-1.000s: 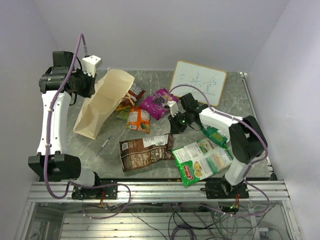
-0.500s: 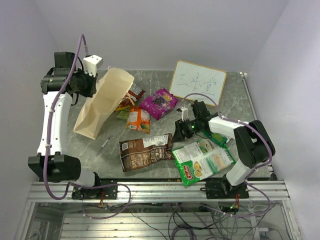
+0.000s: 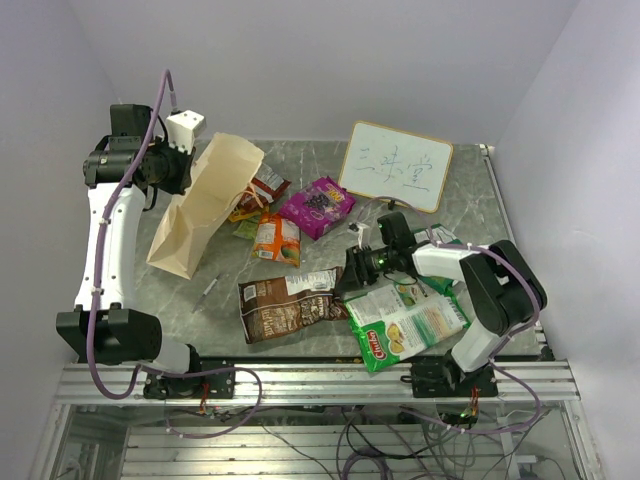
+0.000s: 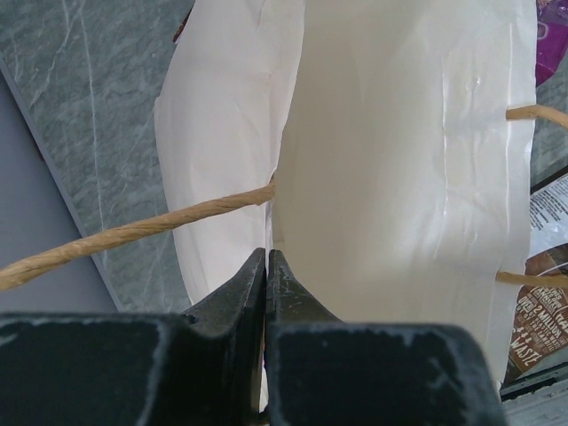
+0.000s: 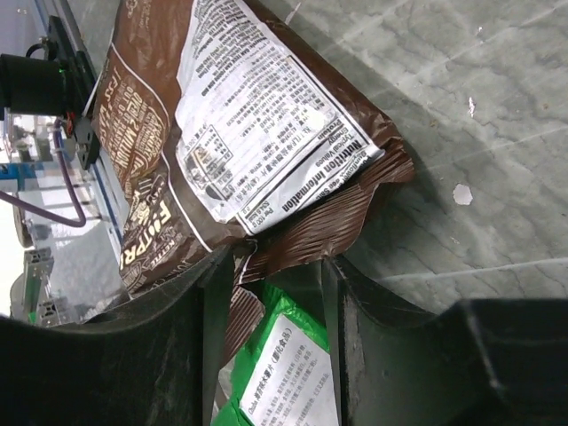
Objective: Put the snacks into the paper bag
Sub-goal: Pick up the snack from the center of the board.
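**Thin corner grip on the brown packet could slip**

The right gripper has its fingers half spread around the crimped corner of the brown packet, not yet pinching it. The packet lies flat on the table at the near middle, with its corner overlapping the green-and-white packet. If the fingers close this near the edge, they may catch only the glossy seam. The packet could then slide out on the lift, or the green-and-white packet could be dragged along underneath.

The paper bag leans at the far left, well apart from the brown packet, with its mouth turned toward the other packets. The left gripper is pressed together on the bag's rim, beside the root of a cord handle. A limp packet carried that far could hit the rim and fold the mouth shut.
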Robot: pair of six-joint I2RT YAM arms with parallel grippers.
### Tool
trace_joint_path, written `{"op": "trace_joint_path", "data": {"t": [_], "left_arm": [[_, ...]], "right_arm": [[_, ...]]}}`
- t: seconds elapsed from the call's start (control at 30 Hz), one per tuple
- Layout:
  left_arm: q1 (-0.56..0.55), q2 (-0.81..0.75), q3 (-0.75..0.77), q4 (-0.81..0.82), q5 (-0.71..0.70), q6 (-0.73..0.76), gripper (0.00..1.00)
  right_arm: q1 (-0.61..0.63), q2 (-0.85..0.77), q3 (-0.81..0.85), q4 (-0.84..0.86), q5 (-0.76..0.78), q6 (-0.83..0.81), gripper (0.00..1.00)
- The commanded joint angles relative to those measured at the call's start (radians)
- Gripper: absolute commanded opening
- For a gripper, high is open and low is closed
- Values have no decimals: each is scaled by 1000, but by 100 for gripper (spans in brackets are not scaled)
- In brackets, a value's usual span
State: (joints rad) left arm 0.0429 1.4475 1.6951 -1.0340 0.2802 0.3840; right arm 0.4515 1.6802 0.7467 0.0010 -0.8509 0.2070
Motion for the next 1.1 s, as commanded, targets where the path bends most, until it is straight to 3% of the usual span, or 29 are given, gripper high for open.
{"op": "trace_joint_path", "data": {"t": [0.0,0.67,1.07], "left_arm": [[-9,-14,-10,33,-10,-10,12],[-11,-11,-28,43,-10,6,12],[-10,-7,-48,67,3,-7,12]], "right_arm": [[5,36,-16,44,-7,7,43],[38,152,-2,133,-99,66,42],[4,151,87,101,-133,32,2]]}}
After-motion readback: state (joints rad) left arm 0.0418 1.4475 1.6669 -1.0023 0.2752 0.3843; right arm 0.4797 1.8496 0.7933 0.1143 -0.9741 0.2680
